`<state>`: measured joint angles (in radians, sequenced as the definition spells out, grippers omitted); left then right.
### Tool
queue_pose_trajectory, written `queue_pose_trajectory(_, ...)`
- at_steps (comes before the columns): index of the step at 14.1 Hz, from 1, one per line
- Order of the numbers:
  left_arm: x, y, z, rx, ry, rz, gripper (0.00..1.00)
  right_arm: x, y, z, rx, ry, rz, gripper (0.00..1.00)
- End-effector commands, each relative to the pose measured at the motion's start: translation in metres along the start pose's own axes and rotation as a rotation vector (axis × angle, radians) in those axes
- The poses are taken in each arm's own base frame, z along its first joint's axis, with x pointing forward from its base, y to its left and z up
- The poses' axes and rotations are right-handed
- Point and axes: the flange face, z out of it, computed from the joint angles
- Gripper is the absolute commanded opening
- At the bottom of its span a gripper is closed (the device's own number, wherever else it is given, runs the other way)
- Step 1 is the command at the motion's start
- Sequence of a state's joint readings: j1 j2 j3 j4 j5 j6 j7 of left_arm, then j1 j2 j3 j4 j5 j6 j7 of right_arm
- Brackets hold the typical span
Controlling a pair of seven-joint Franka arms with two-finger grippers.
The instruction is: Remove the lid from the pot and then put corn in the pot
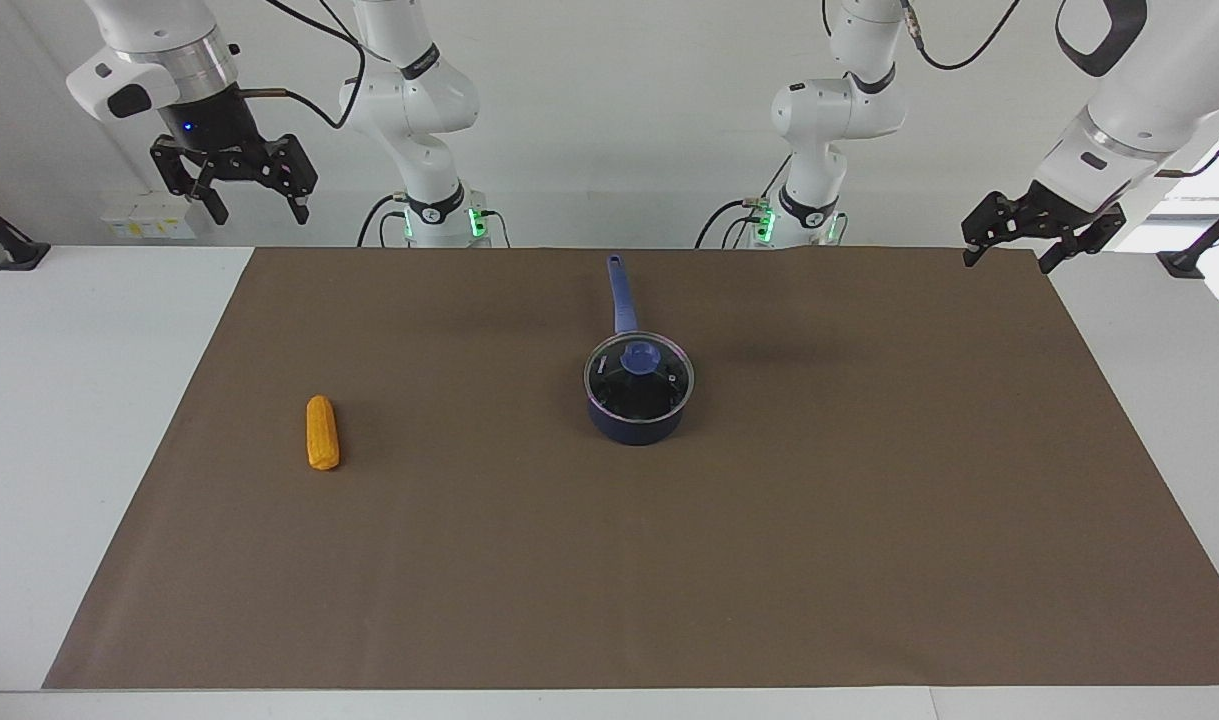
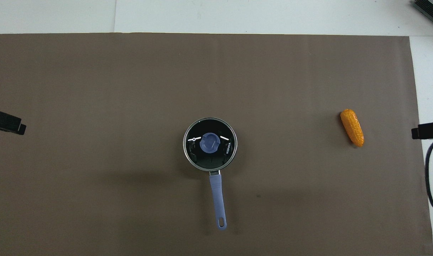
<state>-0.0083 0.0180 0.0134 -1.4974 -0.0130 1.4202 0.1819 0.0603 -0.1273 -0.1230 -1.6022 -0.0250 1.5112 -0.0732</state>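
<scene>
The dark-blue pot [image 1: 637, 430] stands mid-table on the brown mat, its long handle [image 2: 216, 196] pointing toward the robots. The glass lid [image 1: 638, 376] with a blue knob sits on the pot; it also shows in the overhead view [image 2: 210, 143]. The orange-yellow corn [image 1: 322, 433] lies on the mat toward the right arm's end, also in the overhead view [image 2: 352, 127]. My right gripper [image 1: 257, 212] is open and empty, raised over the table's edge at the right arm's end. My left gripper [image 1: 1006, 260] is open and empty, raised over the mat's side edge at the left arm's end.
The brown mat [image 1: 869, 520] covers most of the white table [image 1: 69, 400]. Only the grippers' tips show in the overhead view, the left gripper [image 2: 6, 122] at one side edge and the right gripper [image 2: 427, 130] at the other. A dark cable [image 2: 429, 177] hangs by the right gripper.
</scene>
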Motion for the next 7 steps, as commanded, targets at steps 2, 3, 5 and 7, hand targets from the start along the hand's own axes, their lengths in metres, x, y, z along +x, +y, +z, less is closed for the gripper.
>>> queue_pose_trajectory(2, 0.0004, 0.0025, -0.0069, -0.009, 0.003, 0.003, 1.00, -0.0047, 0.0012, -0.0027, 0.006, -0.004, -0.017, 1.00)
queue_pose_trajectory(3, 0.0003, 0.0025, -0.0067, -0.009, 0.002, 0.003, 1.00, -0.0047, 0.0012, -0.0027, 0.006, -0.004, -0.017, 1.00)
queue_pose_trajectory(5, 0.0007, 0.0024, -0.0061, -0.008, 0.006, 0.003, 1.00, -0.0048, 0.0019, -0.0027, 0.006, -0.004, -0.016, 1.00)
queue_pose_trajectory(7, -0.0009, 0.0028, -0.0067, -0.009, 0.010, 0.008, 1.00, -0.0038, 0.0020, -0.0031, 0.006, 0.001, -0.016, 1.00)
